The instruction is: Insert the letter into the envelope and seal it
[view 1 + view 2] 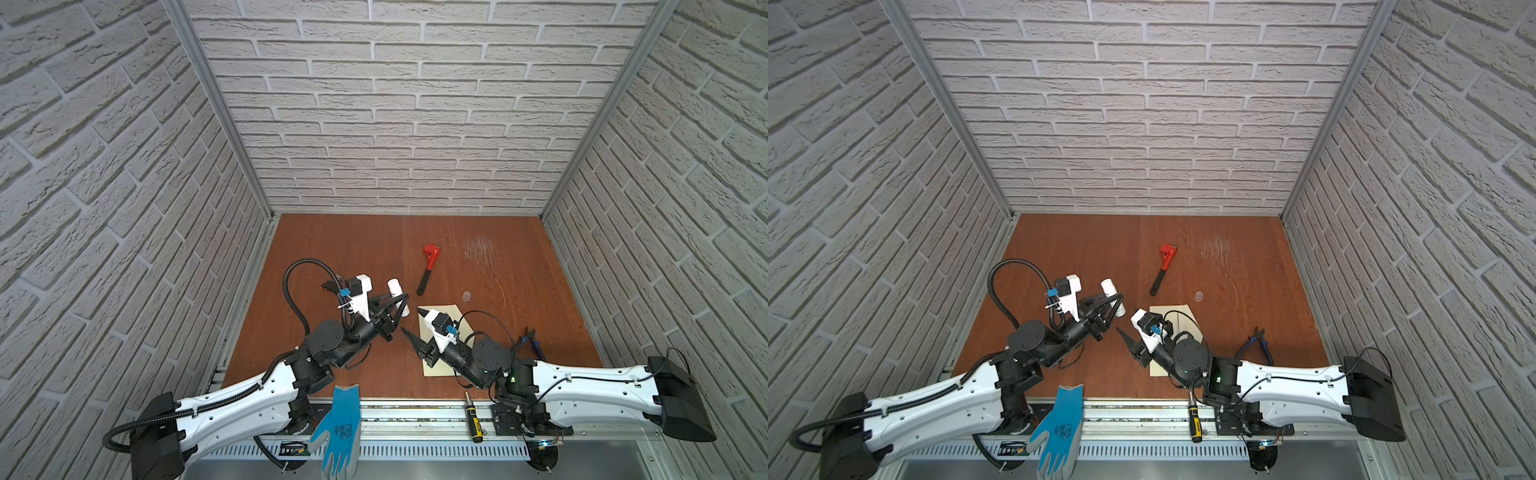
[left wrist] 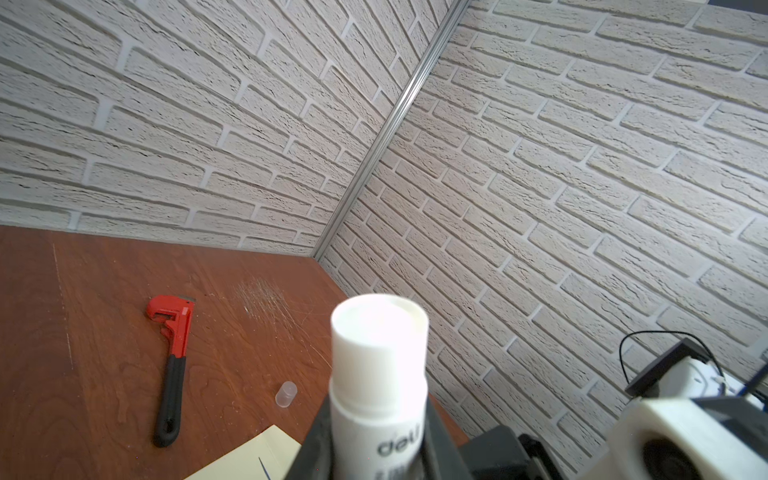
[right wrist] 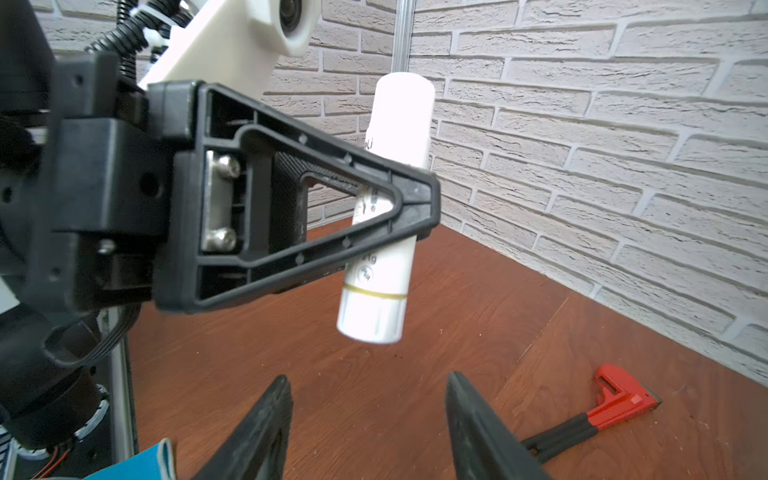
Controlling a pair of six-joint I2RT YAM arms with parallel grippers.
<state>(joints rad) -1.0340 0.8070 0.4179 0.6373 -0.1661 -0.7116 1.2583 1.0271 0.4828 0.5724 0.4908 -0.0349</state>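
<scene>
Left gripper [image 1: 401, 300] first: its jaws are clamped tight across the middle of the white glue stick [image 3: 399, 116]. The stick is held at a slant and clear of the table [image 1: 332, 249], narrow top end up, ribbed base with a thin yellow band down. That grip sits just off the far left corner of the envelope [image 1: 428, 370].

Now the right gripper [image 3: 368, 376]. Its black fingers [image 3: 266, 428] stand well apart with nothing between them, only bare wood showing through the gap. They point toward the glue stick from above the envelope's left edge. The right arm's wrist covers much of the envelope; whether it touches the paper cannot be told.

The envelope itself, pale cream, lies flat on the table under that wrist, its far edge and near left corner showing in both top views.

Out from there: a small clear cap [image 2: 286, 394] lies on the wood just past the envelope's far right corner. A red pipe wrench [image 1: 428, 266] with a black handle lies further beyond the far edge. Blue-handled pliers [image 1: 532, 338] lie off the envelope's right side. On the metal rail nearer than the envelope's near edge lies a black-and-yellow screwdriver [image 1: 473, 419], and well off to the left of it a blue glove [image 1: 338, 424].
</scene>
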